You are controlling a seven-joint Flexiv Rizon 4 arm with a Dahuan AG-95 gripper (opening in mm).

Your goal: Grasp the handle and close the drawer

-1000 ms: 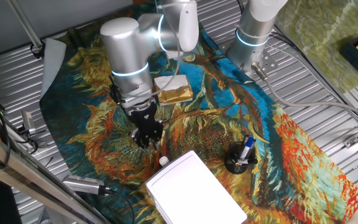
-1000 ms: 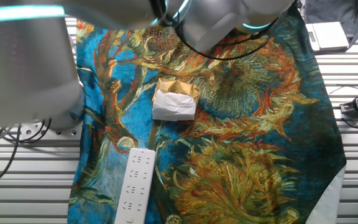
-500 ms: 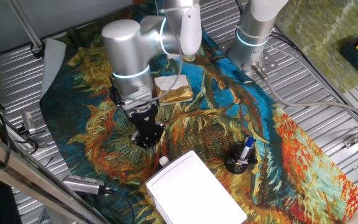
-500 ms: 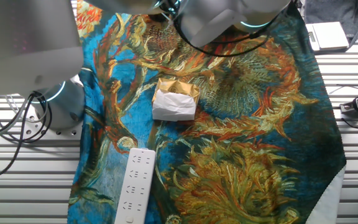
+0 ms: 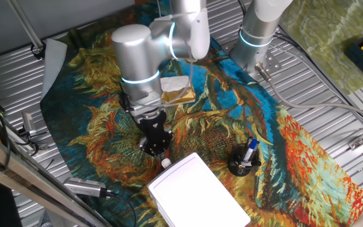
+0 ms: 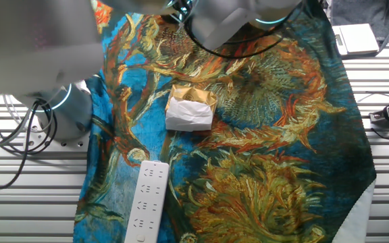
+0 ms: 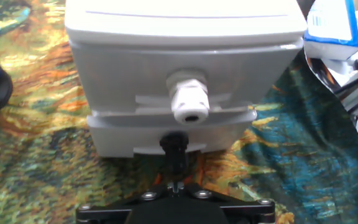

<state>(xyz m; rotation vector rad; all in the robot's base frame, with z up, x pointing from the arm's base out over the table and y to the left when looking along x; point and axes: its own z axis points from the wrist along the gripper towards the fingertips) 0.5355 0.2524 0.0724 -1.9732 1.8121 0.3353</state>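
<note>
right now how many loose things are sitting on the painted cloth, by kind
white drawer box: 1
gold-and-white wrapped block: 1
white power strip: 1
black pen holder: 1
total: 4

A ribbed metal table (image 5: 333,120) carries a sunflower-print cloth (image 5: 232,126) (wrapped block (image 5: 176,89) on it).

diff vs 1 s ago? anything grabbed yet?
The gripper moved closer to the white box, toward the handle. Nothing looks grabbed: the knob still sits clear ahead in the hand view. The box, wrapped block and power strip stayed put.
</note>
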